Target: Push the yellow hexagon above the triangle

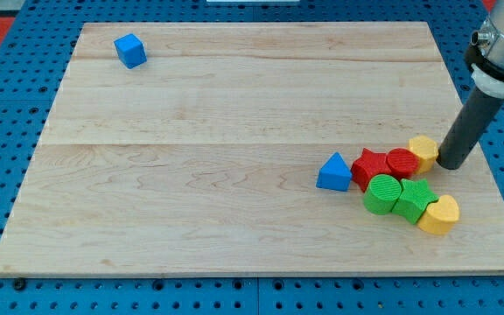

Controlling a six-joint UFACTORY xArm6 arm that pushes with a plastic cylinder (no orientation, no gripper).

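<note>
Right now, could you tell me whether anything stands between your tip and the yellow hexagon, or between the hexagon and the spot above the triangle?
Nothing separates my tip from the yellow hexagon; it sits right beside it on the view's right. Toward the blue triangle, the red cylinder and red star lie directly to the hexagon's left, blocking a straight push.

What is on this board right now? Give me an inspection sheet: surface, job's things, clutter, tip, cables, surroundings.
Surface: pale wooden board, flat and unmarked.
Job's things: yellow hexagon at the cluster's right end, against the red cylinder; blue triangle at the cluster's left end.
Clutter: red star, green cylinder, green block, yellow heart; blue cube alone near the view's top left.
Tip: my tip sits just right of the yellow hexagon, touching or nearly so.
Cables: nothing seen.
Surroundings: blue pegboard around the board.
</note>
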